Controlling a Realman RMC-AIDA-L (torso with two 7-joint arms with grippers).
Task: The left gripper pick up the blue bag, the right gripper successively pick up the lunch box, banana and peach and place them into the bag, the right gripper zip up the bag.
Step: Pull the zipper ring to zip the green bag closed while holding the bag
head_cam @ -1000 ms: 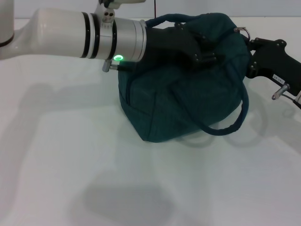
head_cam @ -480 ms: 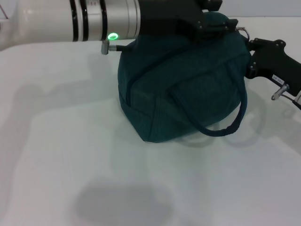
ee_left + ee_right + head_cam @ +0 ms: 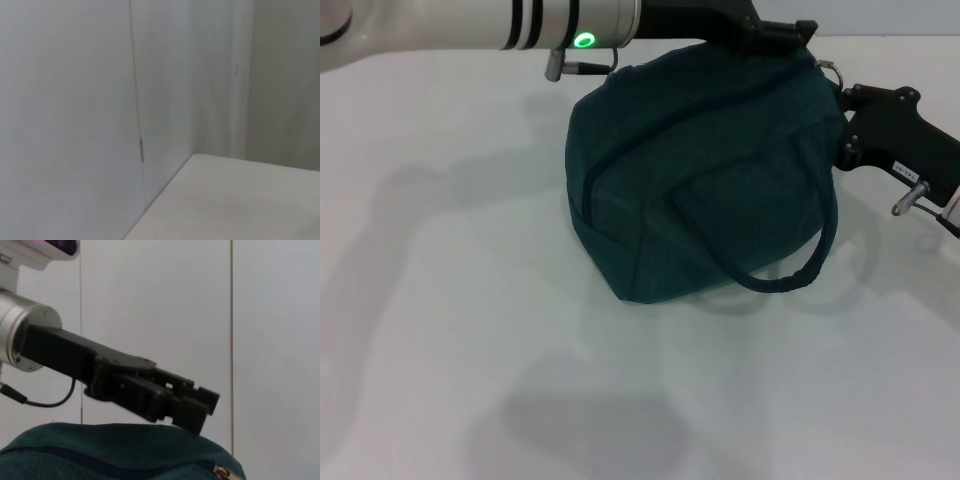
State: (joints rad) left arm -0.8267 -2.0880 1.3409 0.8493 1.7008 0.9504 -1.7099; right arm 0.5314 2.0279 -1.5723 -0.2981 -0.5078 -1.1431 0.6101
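At the bag's far right end, the right gripper (image 3: 840, 98) reaches to the zipper's metal ring pull (image 3: 828, 70), though whether its fingers pinch the ring or merely sit beside it cannot be told. Above the top of the blue bag (image 3: 710, 180) hangs the left gripper (image 3: 192, 407), its fingers spread wide apart with nothing visibly held between them, seemingly just clear of the fabric. With the bag bulging, its zipper line drawn shut and one rope handle (image 3: 790, 270) drooping onto the white table (image 3: 440, 350), I judge the packing finished and the zipping at its very end.
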